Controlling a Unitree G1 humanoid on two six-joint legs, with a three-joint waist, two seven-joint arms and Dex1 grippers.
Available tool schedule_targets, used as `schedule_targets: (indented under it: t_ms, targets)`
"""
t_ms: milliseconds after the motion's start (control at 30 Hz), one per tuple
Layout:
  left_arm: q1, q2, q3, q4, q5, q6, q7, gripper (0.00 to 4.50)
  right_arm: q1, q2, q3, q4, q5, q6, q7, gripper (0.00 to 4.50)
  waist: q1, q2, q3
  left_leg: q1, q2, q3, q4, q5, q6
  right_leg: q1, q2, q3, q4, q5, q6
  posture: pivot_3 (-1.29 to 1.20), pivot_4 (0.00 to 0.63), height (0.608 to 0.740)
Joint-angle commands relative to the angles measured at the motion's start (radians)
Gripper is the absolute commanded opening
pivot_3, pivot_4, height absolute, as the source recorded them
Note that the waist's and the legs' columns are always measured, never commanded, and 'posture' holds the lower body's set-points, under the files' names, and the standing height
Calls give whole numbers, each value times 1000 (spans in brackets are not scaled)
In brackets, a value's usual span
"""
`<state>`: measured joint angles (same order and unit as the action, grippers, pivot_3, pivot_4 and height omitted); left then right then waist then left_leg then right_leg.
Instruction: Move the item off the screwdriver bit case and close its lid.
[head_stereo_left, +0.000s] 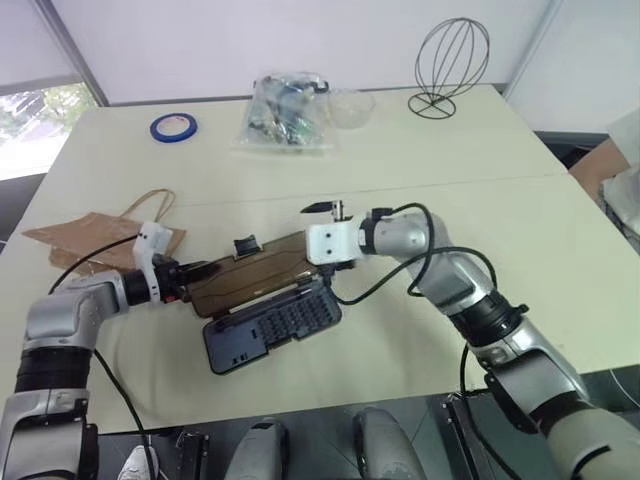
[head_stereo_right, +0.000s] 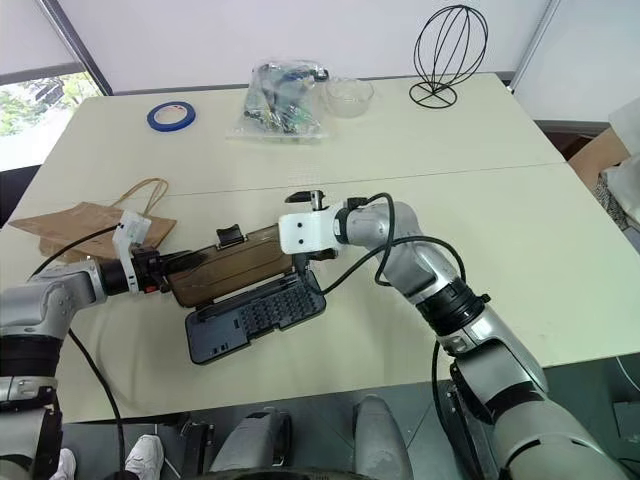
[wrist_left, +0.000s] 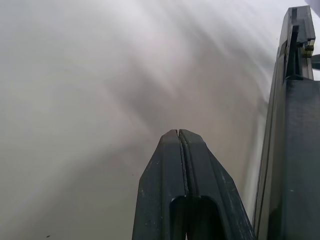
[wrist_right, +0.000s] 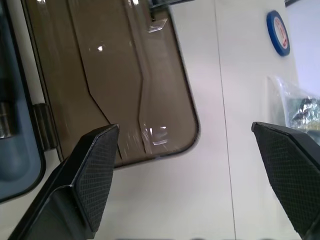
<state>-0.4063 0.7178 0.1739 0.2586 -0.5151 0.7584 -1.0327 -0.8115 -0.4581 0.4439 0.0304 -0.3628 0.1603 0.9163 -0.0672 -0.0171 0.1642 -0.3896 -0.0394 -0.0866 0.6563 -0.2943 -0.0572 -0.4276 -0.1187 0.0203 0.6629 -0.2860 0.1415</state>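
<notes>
On the counter, the paper bag lies flat at the left, clear of the open bit case. Its lid stands raised. The right hand is spread wide by the lid; the left hand is pressed together.

The case lies open near the front of the worktop, its lid behind the tray, seemingly raised. The paper bag lies left of it. Farther back sit tape, a parts bag and a wire stand.
</notes>
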Motion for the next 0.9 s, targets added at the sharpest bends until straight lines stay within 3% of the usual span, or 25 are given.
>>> schedule_targets:
  t_ms: [33,367,700,900]
  targets:
    - [-18,11,14,-55,-28,9,-12,0,-55,-48,-85,-49,46,56,46,4406,0,0,0,0,0,0,0,0,0,0,0,0,0,0,0,0,150,740]
    - [37,72,5,-228,-85,89,-70,0,-69,-180,-207,-69,104,194,83,4406,0,0,0,-1,0,0,1,-1,1,0,0,0,0,0,0,0,150,740]
    - [175,190,-19,-432,-121,107,-157,0,14,-183,-292,-228,194,430,45,4406,2,0,1,-1,1,1,1,-1,2,0,0,1,-1,0,0,0,150,740]
    - [208,196,-56,-476,-119,86,-167,0,49,-193,-313,-286,238,510,15,4406,21,0,1,-1,0,1,2,-3,5,0,0,1,-1,0,0,0,150,740]
